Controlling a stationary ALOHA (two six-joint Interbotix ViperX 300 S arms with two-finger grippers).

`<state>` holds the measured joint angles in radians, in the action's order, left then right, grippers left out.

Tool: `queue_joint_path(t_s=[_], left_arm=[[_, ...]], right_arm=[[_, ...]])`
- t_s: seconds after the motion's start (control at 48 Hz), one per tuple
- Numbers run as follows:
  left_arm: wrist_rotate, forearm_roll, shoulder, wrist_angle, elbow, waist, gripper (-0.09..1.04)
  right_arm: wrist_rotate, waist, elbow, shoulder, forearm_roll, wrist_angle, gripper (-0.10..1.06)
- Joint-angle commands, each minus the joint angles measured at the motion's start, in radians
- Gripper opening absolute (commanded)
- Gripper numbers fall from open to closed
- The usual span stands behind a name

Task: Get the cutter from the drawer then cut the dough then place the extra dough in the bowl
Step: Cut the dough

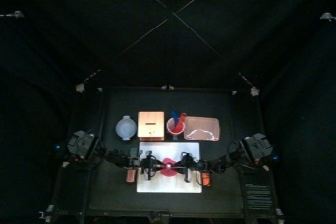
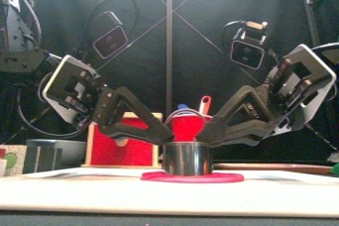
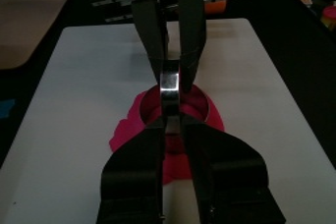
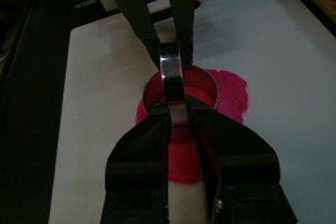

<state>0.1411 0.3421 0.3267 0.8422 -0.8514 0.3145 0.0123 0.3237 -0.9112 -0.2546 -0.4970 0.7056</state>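
Note:
A round metal cutter [image 2: 188,158] stands upright on a flat red dough disc [image 2: 193,177], on the white cutting board [image 2: 73,174] at the table's front. My left gripper [image 2: 169,139] slants down from the left and my right gripper [image 2: 209,139] from the right, and they meet over the cutter's top. In the left wrist view my left gripper [image 3: 168,120] is shut on the cutter [image 3: 197,98], with dough [image 3: 132,135] spread beneath. In the right wrist view my right gripper [image 4: 175,105] is likewise shut on the cutter [image 4: 199,81], above the dough [image 4: 231,90].
Behind the board stand, from left to right, the blue-grey bowl [image 1: 126,127], the wooden box [image 1: 151,123], the red cup with toy knives [image 1: 178,125] and the pink tray [image 1: 205,127]. Bare board [image 1: 178,183] shows in front of the dough.

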Motion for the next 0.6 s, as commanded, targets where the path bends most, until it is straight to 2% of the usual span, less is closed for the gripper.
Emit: queue_joint_path(t_s=[0.021, 0.396, 0.604], left_arm=[[0.003, -0.005, -0.025, -0.015, 0.006, 0.005, 0.52], [-0.003, -0.003, 0.006, -0.069, 0.012, 0.005, 0.52], [-0.006, -0.003, 0.046, -0.069, 0.021, 0.009, 0.45]], right_arm=[[0.006, 0.003, -0.025, -0.014, -0.008, -0.052, 0.43], [0.005, 0.002, -0.035, -0.015, -0.025, -0.058, 0.43], [0.005, 0.002, -0.028, -0.015, -0.023, -0.064, 0.43]])
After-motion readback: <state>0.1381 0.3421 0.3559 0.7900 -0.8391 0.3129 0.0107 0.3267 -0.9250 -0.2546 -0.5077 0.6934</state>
